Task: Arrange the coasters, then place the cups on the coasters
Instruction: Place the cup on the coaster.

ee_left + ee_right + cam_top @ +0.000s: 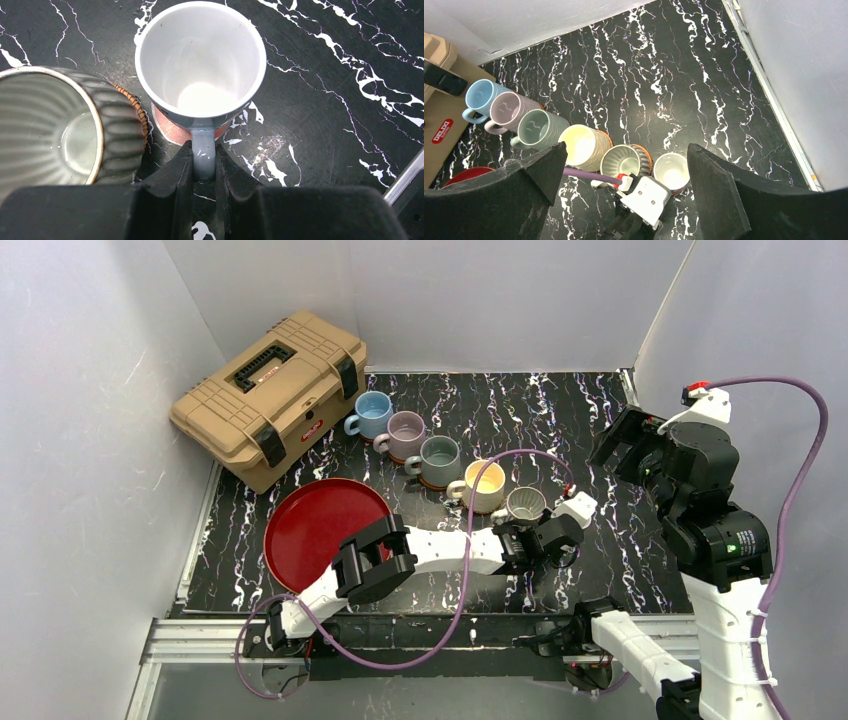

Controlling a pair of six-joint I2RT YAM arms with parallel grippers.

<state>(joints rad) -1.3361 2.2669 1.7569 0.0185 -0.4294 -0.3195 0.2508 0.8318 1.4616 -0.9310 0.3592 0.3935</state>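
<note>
Surface [560,410]: black, white-veined, carries everything
Toolbox [270,395]: tan, lid down, far left corner
Red tray [320,525]: round, near left, just beside the toolbox
Right tool [626,150]: raised over the right side, fingers spread wide, nothing between them
Left tool [204,155]: low at the row's near-right end, pinched on the handle of the small pale grey cup [200,60]
Cup row: one diagonal from the toolbox: light blue cup [375,412], mauve cup [406,432], grey-green cup [440,458], cream-yellow cup [486,483], ribbed cup [524,504] — small pale grey cup last
Red coaster [172,131]: flat, under the small pale grey cup, which stands upright on it
Woven coaster [137,107]: edge showing under the ribbed cup — close beside the red coaster
</note>
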